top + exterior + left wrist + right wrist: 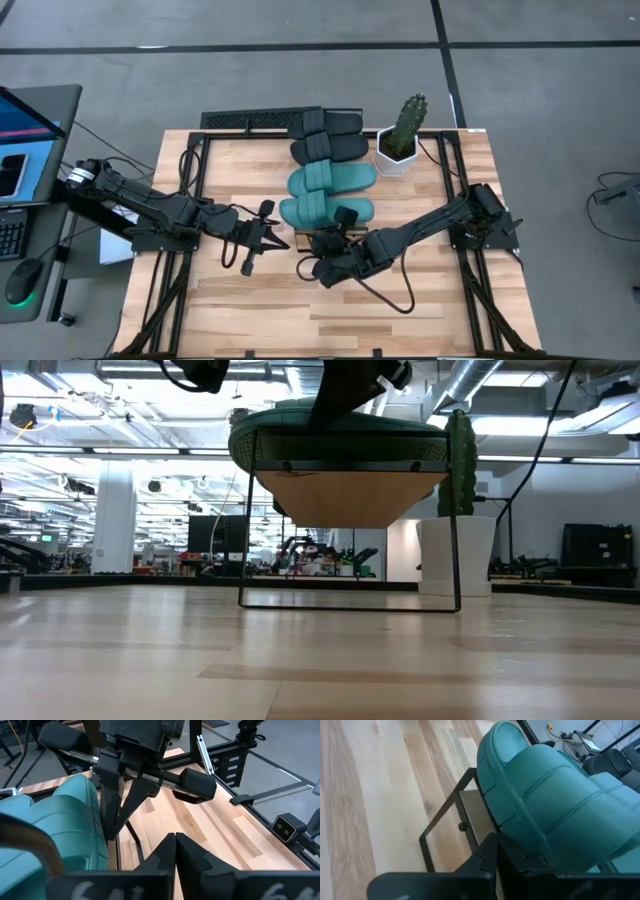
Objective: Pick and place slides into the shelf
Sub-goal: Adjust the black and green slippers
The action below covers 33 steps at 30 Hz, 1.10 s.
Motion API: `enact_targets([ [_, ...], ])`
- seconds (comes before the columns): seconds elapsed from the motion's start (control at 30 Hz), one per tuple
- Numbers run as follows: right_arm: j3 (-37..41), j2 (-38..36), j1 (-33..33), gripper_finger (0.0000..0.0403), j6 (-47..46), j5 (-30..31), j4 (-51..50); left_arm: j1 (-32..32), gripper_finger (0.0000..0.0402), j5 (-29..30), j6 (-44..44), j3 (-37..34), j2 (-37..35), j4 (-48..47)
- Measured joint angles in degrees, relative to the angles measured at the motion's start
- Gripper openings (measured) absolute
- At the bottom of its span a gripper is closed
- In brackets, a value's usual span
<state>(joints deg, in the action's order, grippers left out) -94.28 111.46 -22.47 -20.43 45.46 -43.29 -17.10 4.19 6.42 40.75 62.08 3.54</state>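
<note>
The shelf (262, 120) carries four slides side by side: two black slides (328, 135) at the far side and two teal slides (330, 195) at the near side. The nearest teal slide (555, 795) stops short of the plank's near edge. My right gripper (322, 236) is shut, with its fingertips at that slide's near long rim. My left gripper (284, 243) is shut. It hovers over the table to the left of the right gripper and touches nothing. In the low view the shelf plank (345, 495) shows from below with the teal slide (340, 430) on top. My right gripper's shut fingers (111, 817) slant down from above and from the near side. They rest against the near long rim (517, 847) of the nearest teal slide, about mid-length. Nothing shows between the fingers. The slide lies flat on the shelf, and its rim covers one fingertip.
A cactus in a white pot (399, 148) stands on the table right of the slides. The shelf's black frame leg (442, 822) is just below my right gripper. Bare wooden table (400, 310) lies toward the near edge. A desk with a keyboard and mouse (20, 280) stands left of the table.
</note>
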Motion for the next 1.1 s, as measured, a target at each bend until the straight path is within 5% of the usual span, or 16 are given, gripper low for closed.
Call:
enact_targets([
  [1.1,-0.04,-0.04,0.57,0.0000,4.42,2.54,0.46,0.00,0.0000,-0.04,-0.22,0.00,0.00,-0.18],
])
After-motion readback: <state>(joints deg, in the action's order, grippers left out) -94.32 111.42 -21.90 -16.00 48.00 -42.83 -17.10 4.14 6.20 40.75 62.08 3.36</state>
